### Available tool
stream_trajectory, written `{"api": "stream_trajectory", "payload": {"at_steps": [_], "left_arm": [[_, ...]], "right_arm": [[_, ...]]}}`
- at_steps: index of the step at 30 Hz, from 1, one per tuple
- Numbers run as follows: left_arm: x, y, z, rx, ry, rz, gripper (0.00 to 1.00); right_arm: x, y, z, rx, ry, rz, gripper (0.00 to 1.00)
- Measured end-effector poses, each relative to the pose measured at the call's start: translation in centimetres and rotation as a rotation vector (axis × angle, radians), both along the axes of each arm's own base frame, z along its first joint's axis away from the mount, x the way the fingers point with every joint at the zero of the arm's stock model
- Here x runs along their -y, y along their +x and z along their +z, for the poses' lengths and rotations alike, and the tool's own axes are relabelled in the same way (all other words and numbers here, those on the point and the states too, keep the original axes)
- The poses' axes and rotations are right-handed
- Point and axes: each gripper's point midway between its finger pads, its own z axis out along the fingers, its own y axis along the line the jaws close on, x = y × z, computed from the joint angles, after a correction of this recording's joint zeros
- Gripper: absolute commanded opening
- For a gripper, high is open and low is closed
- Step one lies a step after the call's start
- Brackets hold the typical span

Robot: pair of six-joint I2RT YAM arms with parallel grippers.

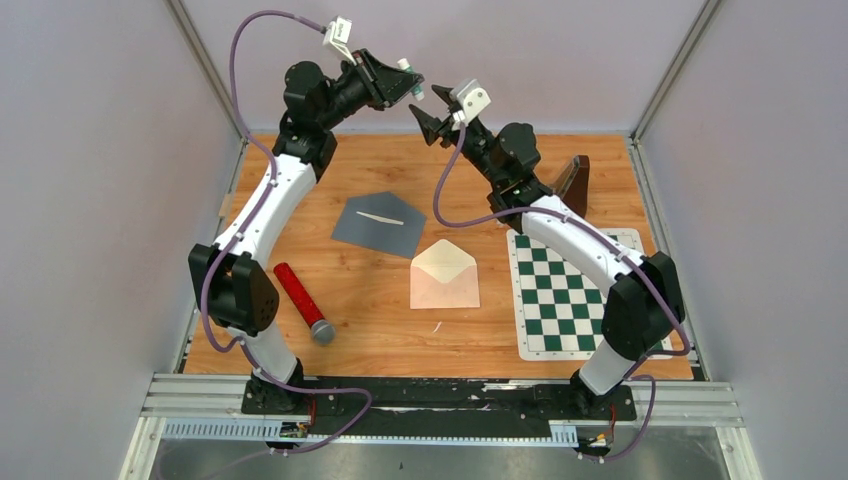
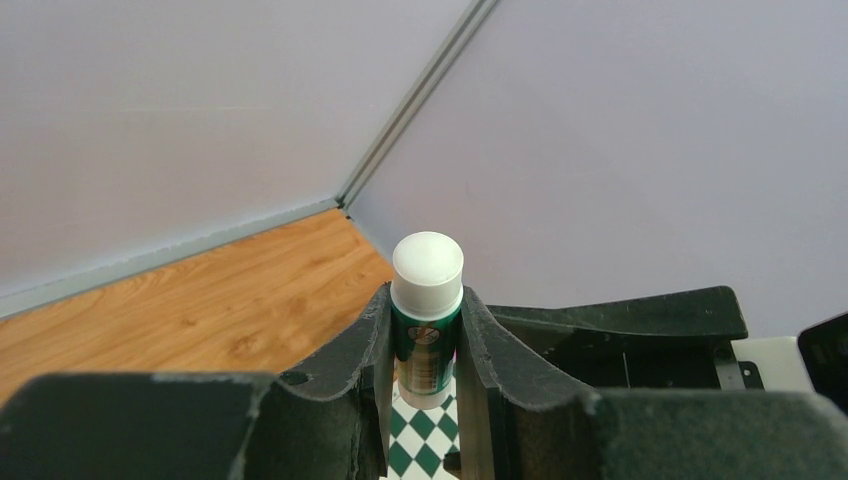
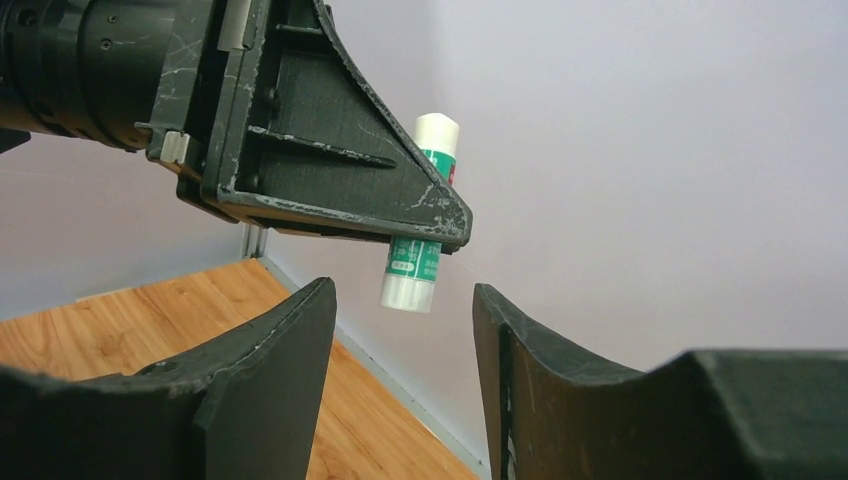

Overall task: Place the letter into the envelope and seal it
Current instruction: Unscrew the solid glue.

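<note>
Fingers: left gripper (image 2: 425,335) clamped on glue stick (image 2: 428,262), right gripper (image 3: 402,295) apart beside its end | envelope (image 1: 444,276) mid bench (image 1: 360,300), flap open, unsealed | letter unseen, perhaps inside | gluing, sealing left

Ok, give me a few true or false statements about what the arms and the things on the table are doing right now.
1. The left end effector is shut on a glue stick. True.
2. The right end effector grips the stick as well. False: its jaws stand open, not closed on it.
3. The cream envelope lies on the checkered mat. False: it lies on the bare wooden table, left of the mat.
4. The cream envelope's flap is open. True.
5. A red tube lies on its side near the left arm. True.
</note>
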Motion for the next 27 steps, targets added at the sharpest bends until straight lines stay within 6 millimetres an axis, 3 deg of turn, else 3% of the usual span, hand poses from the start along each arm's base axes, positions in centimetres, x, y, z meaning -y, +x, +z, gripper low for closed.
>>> {"api": "stream_trajectory", "payload": {"at_steps": [20, 23, 27], "left_arm": [[0.4, -0.7, 0.1, 0.015, -0.006, -0.044, 0.00], [0.4, -0.7, 0.1, 0.015, -0.006, -0.045, 0.00], [0.5, -0.7, 0.0, 0.014, -0.005, -0.047, 0.00]], "right_arm": [[-0.7, 1.8, -0.6, -0.049, -0.026, -0.025, 0.42], [-0.8, 2.0, -0.9, -0.055, -0.030, -0.025, 0.32], [-0.9, 2.3, -1.5, -0.078, -0.047, -0.029, 0.31]]}}
